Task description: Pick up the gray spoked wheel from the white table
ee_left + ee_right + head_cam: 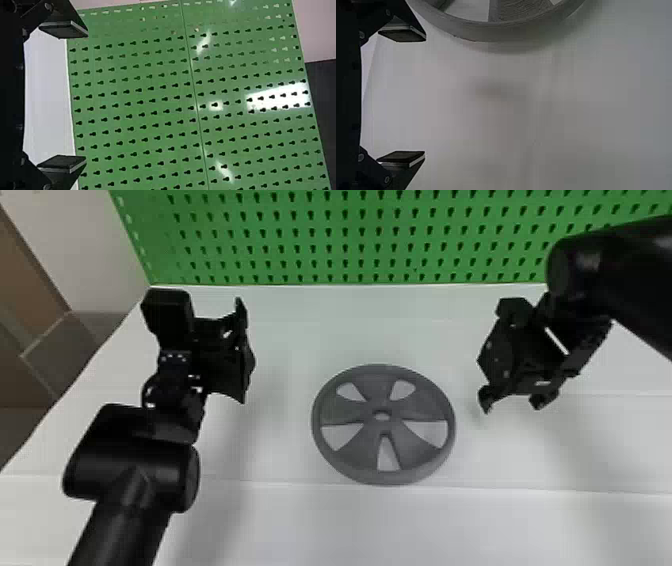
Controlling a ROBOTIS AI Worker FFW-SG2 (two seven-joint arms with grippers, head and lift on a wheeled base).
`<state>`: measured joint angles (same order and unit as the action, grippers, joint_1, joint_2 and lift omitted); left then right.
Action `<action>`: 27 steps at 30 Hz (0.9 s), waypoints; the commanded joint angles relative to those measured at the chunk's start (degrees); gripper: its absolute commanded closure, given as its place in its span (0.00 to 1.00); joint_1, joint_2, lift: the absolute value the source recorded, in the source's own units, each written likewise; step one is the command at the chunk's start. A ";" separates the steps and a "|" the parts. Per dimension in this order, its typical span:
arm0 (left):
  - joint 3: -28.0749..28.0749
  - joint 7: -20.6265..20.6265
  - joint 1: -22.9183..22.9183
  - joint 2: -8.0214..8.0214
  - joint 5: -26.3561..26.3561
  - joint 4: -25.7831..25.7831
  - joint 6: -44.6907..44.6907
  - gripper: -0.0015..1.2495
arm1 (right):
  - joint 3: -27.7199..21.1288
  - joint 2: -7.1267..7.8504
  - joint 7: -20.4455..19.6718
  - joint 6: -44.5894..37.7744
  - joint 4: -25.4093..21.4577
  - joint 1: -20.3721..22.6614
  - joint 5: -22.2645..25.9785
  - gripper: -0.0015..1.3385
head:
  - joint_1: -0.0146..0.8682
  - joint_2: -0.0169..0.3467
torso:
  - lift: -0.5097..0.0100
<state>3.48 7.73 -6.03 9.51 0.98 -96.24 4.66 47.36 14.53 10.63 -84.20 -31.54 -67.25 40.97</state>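
Both pairs of fingers (401, 156) were spread wide and empty: the left gripper (85, 98) faced the green pegboard (132, 97), the right gripper (424, 96) the white bench (280, 520). Flat on that bench, between the two, lay the gray spoked wheel (382, 390), untouched. The approach seemed to be the step in hand; next, the right gripper likely needed to shift toward the rim (502, 32), straddle it, then close.
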 commanded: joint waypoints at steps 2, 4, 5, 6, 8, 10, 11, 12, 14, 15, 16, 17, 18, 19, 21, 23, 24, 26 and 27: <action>0.03 0.00 0.05 0.16 0.07 0.00 -0.09 0.13 | -0.16 0.06 0.00 0.52 0.86 0.11 -0.19 0.18 | 0.90 0.34 | 0.81; 0.12 0.00 -0.03 0.16 0.07 0.00 -0.09 0.13 | 0.28 -0.03 0.00 0.87 0.86 0.11 -0.28 0.18 | 0.90 0.34 | 0.81; 0.12 0.00 -0.03 0.16 0.07 0.00 -0.09 0.13 | 0.54 -0.03 0.00 1.14 0.86 0.11 -0.45 0.18 | 0.90 0.34 | 0.81; 0.21 0.00 -0.12 0.16 0.07 0.00 -0.09 0.13 | 0.81 -0.12 0.00 1.49 0.86 0.11 -0.72 0.18 | 0.90 0.34 | 0.81; 0.30 0.00 -0.21 0.16 0.07 0.00 -0.09 0.13 | 0.90 -0.29 0.00 1.40 0.86 0.11 -1.68 0.18 | 0.90 0.34 | 0.81; 0.30 0.00 -0.21 0.16 0.07 0.00 -0.09 0.13 | 0.90 -0.29 0.00 1.14 1.04 -0.07 -1.77 0.18 | 0.90 0.34 | 0.81; 0.30 0.00 -0.21 0.25 0.07 0.00 -0.09 0.13 | 0.63 -0.38 0.00 1.14 1.83 -0.16 -1.24 0.18 | 0.90 0.34 | 0.81; 0.21 0.00 -0.21 0.25 0.07 0.00 -0.09 0.13 | 0.63 -0.38 0.00 0.96 2.53 -0.25 -0.28 0.18 | 0.90 0.34 | 0.81; 0.21 0.00 -0.21 0.25 0.07 0.00 -0.09 0.13 | 0.63 -0.12 0.00 1.31 4.20 -0.16 4.03 0.18 | 0.90 0.34 | 0.81; 0.30 0.00 -0.12 0.33 0.07 0.00 -0.09 0.13 | 1.07 0.06 0.00 1.84 4.64 -0.07 6.49 0.18 | 0.90 0.34 | 0.81; 0.21 0.00 -0.12 0.33 0.07 0.00 -0.09 0.13 | 1.51 0.32 0.00 2.63 5.08 0.11 9.39 0.18 | 0.90 0.34 | 0.81; 0.21 0.00 -0.12 0.33 0.07 0.00 -0.09 0.13 | 2.57 0.59 0.00 3.07 5.08 0.19 11.50 0.18 | 0.90 0.34 | 0.81; 0.30 0.00 -0.21 0.42 0.07 0.00 -0.09 0.13 | 3.44 0.68 0.09 3.42 5.17 0.19 12.82 0.18 | 0.90 0.34 | 0.81; 0.30 0.00 -0.21 0.33 0.07 0.00 -0.09 0.13 | 4.15 0.68 0.00 3.42 5.17 0.11 13.26 0.18 | 0.90 0.34 | 0.81; 0.30 0.00 -0.21 0.42 -0.01 0.00 -0.09 0.13 | 6.17 0.24 0.00 3.69 5.17 -0.16 13.79 0.18 | 0.90 0.34 | 0.81; 0.38 0.00 -0.39 0.42 -0.01 0.00 0.00 0.13 | 6.70 -0.20 0.00 3.34 5.17 -0.16 14.14 0.18 | 0.90 0.34 | 0.81; 0.38 0.00 -0.47 0.42 0.07 0.09 -0.09 0.13 | 6.70 -0.38 0.00 3.07 5.17 -0.16 13.87 0.18 | 0.90 0.34 | 0.81; 0.47 0.00 -0.47 0.42 0.07 0.09 0.00 0.13 | 5.55 -0.99 0.00 2.98 5.26 0.11 11.94 0.18 | 0.90 0.34 | 0.81; 0.47 0.00 -0.56 0.42 0.07 0.09 -0.09 0.13 | 5.03 -1.43 0.00 2.98 5.26 0.11 11.06 0.18 | 0.90 0.34 | 0.81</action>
<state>3.85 7.73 -6.39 9.92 1.02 -96.23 4.61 53.54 14.30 10.64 -80.93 -26.36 -67.33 54.51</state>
